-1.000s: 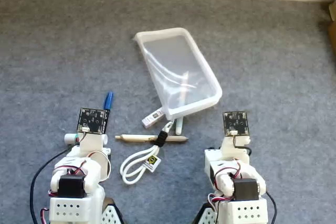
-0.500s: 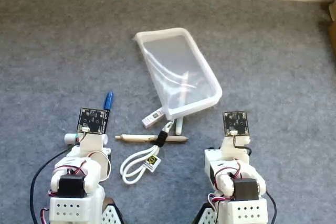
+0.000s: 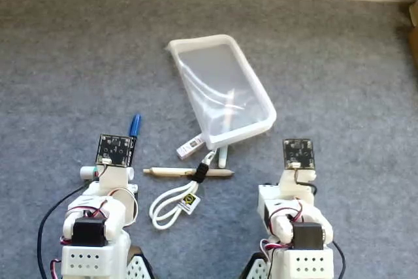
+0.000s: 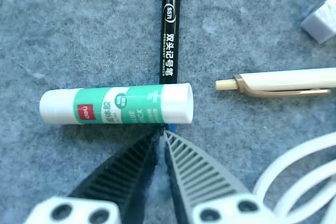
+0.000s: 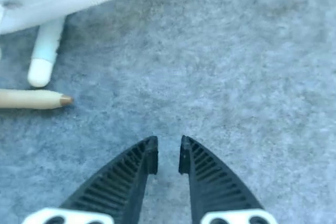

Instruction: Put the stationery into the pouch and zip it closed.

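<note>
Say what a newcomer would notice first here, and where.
The translucent white pouch lies mid-table on grey carpet. Between the two arms lie a beige pen and a coiled white cable. Just ahead of the left gripper, a green-and-white glue stick lies across a black marker.

**Centre, high view:** a translucent white rectangular pouch (image 3: 225,89) with a thick white border lies flat, its long axis running from upper left to lower right. A white cylindrical stick (image 3: 223,157) juts from beneath its lower edge; whether it lies in or under the pouch cannot be told.

**Just left of that edge:** a small white block eraser (image 3: 190,146).

**Below:** a cream pen with a gold clip (image 3: 176,172) lies level, tip to the right.

**Lower left:** a black marker with a blue cap (image 3: 134,124) lies nearly upright in the frame. A green-and-white glue stick (image 4: 116,104) lies crosswise over its lower end.
</note>
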{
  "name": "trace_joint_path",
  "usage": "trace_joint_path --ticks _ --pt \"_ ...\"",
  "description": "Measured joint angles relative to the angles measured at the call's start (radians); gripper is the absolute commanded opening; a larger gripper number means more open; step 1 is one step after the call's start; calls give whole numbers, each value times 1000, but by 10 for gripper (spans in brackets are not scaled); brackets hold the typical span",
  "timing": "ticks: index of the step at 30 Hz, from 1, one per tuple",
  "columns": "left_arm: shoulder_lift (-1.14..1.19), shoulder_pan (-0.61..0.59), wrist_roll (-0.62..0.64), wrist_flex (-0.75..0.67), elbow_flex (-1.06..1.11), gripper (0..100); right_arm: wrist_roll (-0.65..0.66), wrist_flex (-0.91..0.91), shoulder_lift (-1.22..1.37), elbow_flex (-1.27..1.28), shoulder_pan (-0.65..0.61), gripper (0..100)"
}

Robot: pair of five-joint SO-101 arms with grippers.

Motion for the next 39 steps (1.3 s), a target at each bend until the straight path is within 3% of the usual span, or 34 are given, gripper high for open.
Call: trace_joint_path --ticks 6,14,34,39 --pt "0 0 0 0 0 7 0 0 0 -18 58 70" --pt "0 0 0 0 0 7 0 0 -6 -232 84 70" --pt "0 0 0 0 0 7 0 0 -6 -595 69 69" --pt "0 0 0 0 0 7 0 0 152 -672 17 69"
